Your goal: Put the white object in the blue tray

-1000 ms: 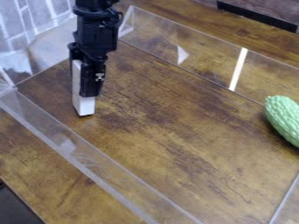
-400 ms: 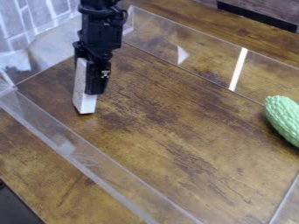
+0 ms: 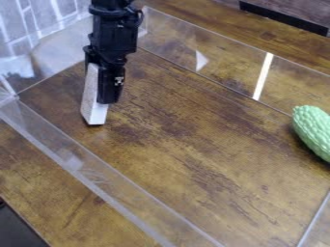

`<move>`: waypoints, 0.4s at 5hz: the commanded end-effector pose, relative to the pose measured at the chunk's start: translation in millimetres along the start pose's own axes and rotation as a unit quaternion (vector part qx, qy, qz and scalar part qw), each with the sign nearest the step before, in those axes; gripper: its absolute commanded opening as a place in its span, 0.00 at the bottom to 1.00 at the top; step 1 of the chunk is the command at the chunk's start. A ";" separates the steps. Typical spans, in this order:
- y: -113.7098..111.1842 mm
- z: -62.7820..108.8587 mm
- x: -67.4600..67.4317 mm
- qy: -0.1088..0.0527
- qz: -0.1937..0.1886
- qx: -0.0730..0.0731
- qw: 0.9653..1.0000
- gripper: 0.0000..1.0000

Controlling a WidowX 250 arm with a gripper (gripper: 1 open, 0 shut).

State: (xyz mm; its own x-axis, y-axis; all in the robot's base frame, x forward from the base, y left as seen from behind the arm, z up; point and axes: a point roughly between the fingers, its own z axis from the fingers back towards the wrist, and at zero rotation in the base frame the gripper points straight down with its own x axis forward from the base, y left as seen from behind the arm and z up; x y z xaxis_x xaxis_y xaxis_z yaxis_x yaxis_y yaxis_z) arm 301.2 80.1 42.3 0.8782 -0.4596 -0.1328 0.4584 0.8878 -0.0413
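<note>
The white object (image 3: 93,108) is a small plain brick-shaped block standing on end at the left of the wooden table (image 3: 194,135). Its lower end is at or just above the wood. My black gripper (image 3: 104,94) comes down from above and is shut on the block's upper part, with one dark finger (image 3: 112,85) lying along its right face. The blue tray is out of view.
A bumpy green vegetable (image 3: 314,131) lies at the right edge. A low clear plastic wall (image 3: 91,178) runs along the front left, and another clear wall (image 3: 264,72) crosses the back right, fencing in the wooden surface.
My gripper and the white block have shifted slightly to the right and away from the camera. The green vegetable has not moved.
</note>
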 end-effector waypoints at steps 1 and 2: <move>14.2 -18.0 -10.8 0.009 0.009 -0.013 1.000 1.00; 29.0 -14.4 -20.2 0.011 0.022 -0.012 1.000 0.00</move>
State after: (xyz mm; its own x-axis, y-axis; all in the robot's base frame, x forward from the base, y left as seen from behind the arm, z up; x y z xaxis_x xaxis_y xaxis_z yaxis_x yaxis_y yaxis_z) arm 292.0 107.1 21.8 0.8841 -0.4338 -0.1737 0.4265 0.9010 -0.0795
